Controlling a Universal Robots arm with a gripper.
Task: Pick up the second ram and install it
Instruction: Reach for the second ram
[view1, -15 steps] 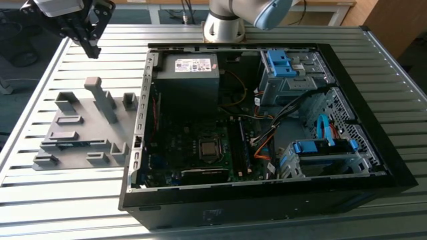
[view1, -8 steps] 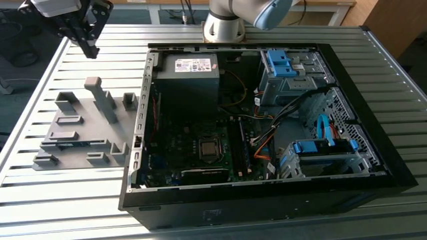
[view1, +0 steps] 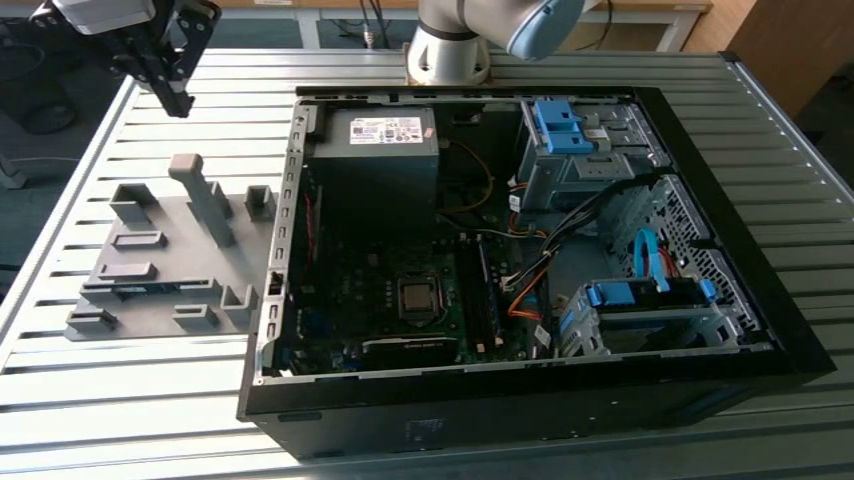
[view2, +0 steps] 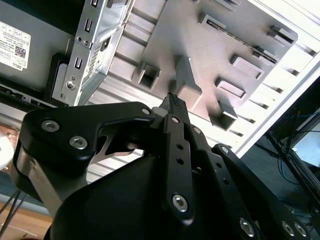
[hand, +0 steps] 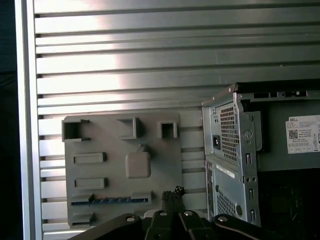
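Observation:
The second ram (hand: 110, 200) is a thin dark green stick lying on edge between two blocks near one edge of the grey holder plate (hand: 165, 155). In the exterior view the ram (view1: 134, 289) sits low on the plate (view1: 167, 250), at the exterior view's left of the open computer case (view1: 534, 250). My gripper (view1: 174, 98) hangs high above the table beyond the plate's far end, well away from the ram. Its black fingers are shut with nothing between them. The closed fingertips (view2: 172, 97) also show in the first wrist view (hand: 172, 192).
The plate carries a tall grey post (view1: 200, 195) and several low holder blocks. Inside the case are the motherboard (view1: 400, 300) with long memory slots (view1: 483, 295), a power supply (view1: 380, 135), blue drive brackets (view1: 561, 125) and loose cables. The slatted metal table (view1: 134, 400) surrounds everything.

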